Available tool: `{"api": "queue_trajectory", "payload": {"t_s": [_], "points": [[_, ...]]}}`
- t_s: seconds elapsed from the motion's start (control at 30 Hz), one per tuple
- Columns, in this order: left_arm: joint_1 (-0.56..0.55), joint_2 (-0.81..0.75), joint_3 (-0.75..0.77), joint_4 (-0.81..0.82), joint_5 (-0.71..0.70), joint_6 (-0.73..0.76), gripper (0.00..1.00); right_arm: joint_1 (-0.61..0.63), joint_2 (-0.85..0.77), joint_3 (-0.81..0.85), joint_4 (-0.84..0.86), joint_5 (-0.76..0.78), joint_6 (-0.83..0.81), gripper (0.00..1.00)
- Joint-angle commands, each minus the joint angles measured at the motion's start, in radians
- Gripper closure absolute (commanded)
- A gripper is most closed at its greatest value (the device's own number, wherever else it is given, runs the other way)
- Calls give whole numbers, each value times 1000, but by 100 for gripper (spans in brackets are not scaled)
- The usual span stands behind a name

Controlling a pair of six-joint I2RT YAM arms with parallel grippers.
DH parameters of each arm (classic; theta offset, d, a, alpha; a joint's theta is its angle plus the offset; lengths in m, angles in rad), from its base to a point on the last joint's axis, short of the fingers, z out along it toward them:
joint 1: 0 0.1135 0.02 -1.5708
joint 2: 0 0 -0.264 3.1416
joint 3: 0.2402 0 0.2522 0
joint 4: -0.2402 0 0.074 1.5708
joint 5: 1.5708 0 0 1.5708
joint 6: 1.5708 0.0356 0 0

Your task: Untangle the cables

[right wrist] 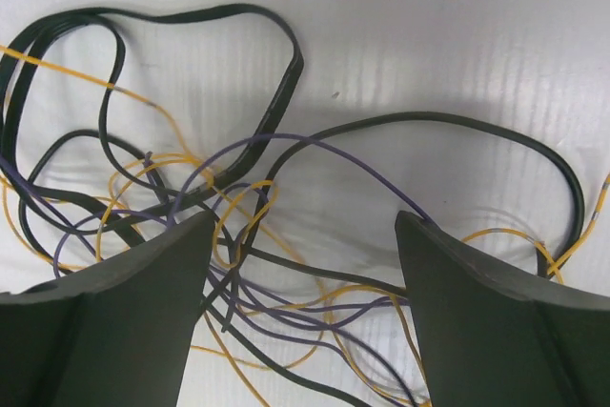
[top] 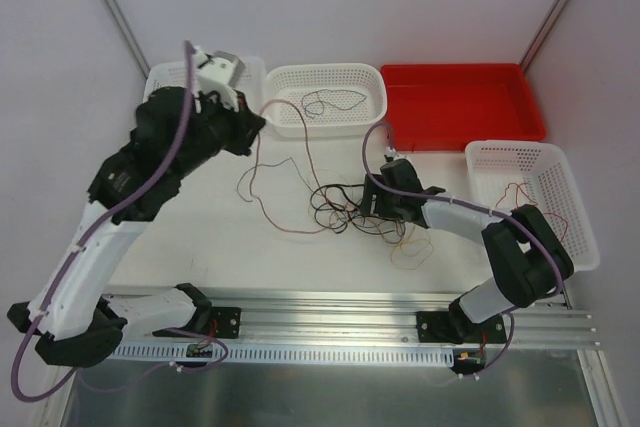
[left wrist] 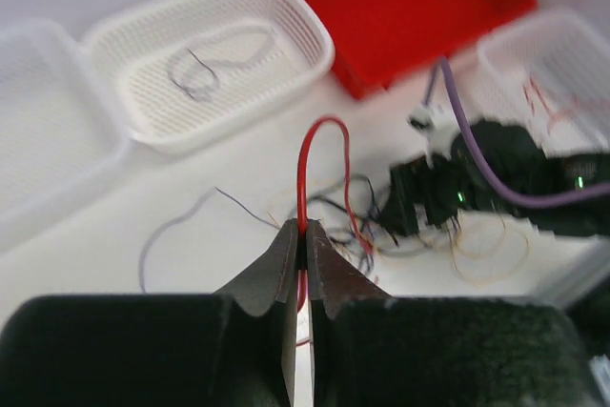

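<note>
Cables: black, yellow and purple tangle lying between and beneath the right gripper, jaws spread wide; red wire pinched in the clamped left gripper, arching ahead of its tips; advised handling: nip one strand only, then part the grippers slowly.

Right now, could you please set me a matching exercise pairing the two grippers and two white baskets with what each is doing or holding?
1 left gripper
2 right gripper
3 middle basket
4 right basket

A holds thin red strands
B open over the tangle
C shut on a red cable
D holds a dark looped cable

Pairs: 1-C, 2-B, 3-D, 4-A
</note>
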Motion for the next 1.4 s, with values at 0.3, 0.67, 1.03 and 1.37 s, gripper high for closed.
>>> {"api": "queue_trajectory", "payload": {"t_s": [0.3,0.67,1.03,1.37], "points": [[115,-97,170,-42,-227,13,100,-64,-55,-41,-62,26,-19,18],[114,-100,-14,-27,-36,-39,100,-29,-367,59,-226,-53,-206,6],[114,-114,-152,15,145,-97,100,120,-526,76,-30,-307,-276,0],[63,-99,-291,42,369,16,100,218,-483,200,17,-286,-320,0]]}}
